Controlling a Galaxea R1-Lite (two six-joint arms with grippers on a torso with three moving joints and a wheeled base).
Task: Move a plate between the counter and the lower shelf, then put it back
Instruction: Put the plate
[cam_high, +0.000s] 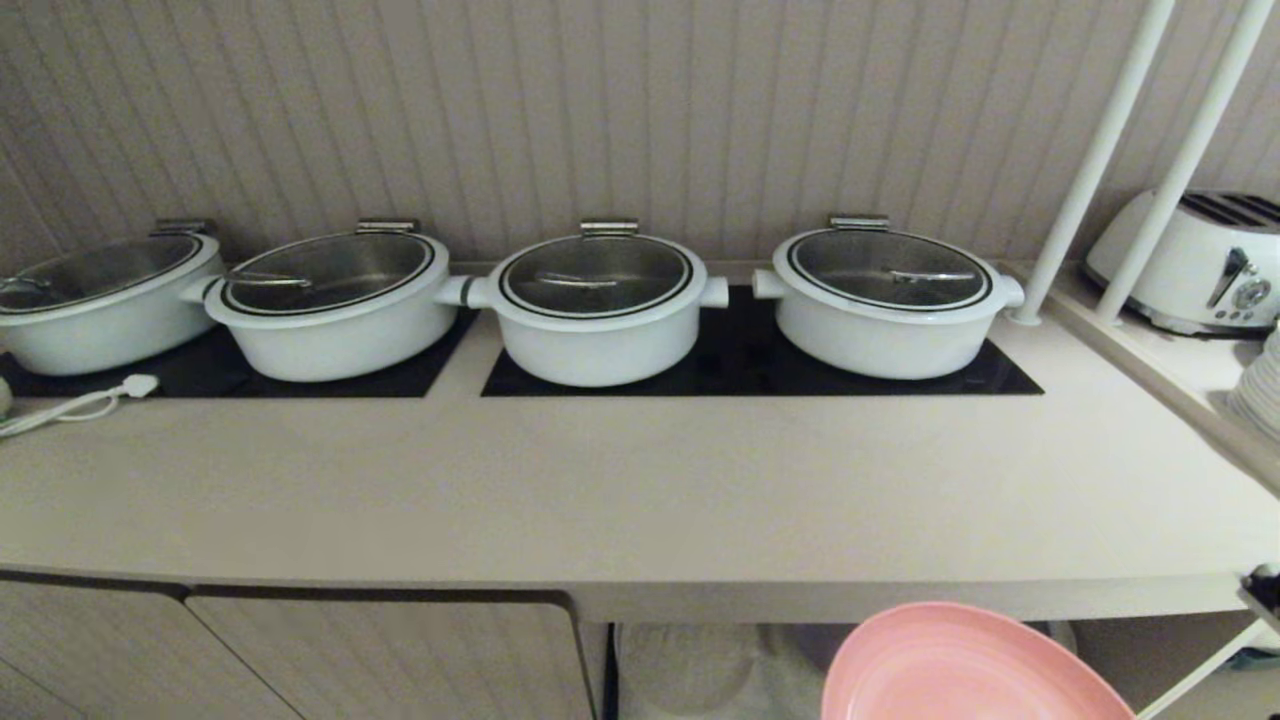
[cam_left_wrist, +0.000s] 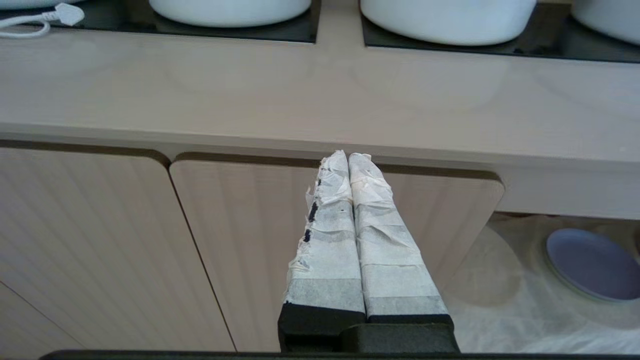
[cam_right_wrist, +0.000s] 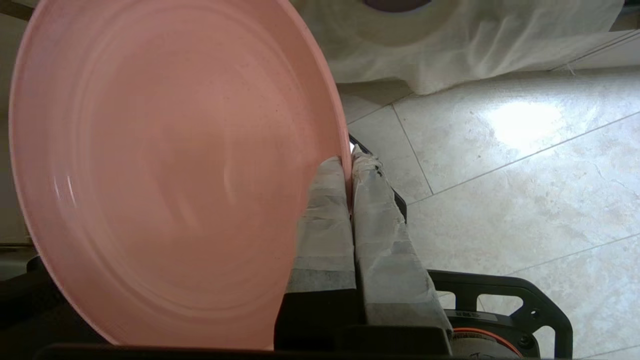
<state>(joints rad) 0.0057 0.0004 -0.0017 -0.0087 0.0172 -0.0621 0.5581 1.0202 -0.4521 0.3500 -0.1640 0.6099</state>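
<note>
Plate (cam_right_wrist: 165, 165) pinched at rim by right jaws | left jaws closed, empty | counter (cam_high: 640, 480) edge above plate

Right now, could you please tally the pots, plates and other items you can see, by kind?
White lidded pots on the counter: 4
Pink plate, clamped at its rim by the right gripper: 1
Purple plate on the lower shelf: 1
White toaster: 1
White plug: 1
Total: 8, leaving out a stack of white plates cut off by the picture's edge.
</note>
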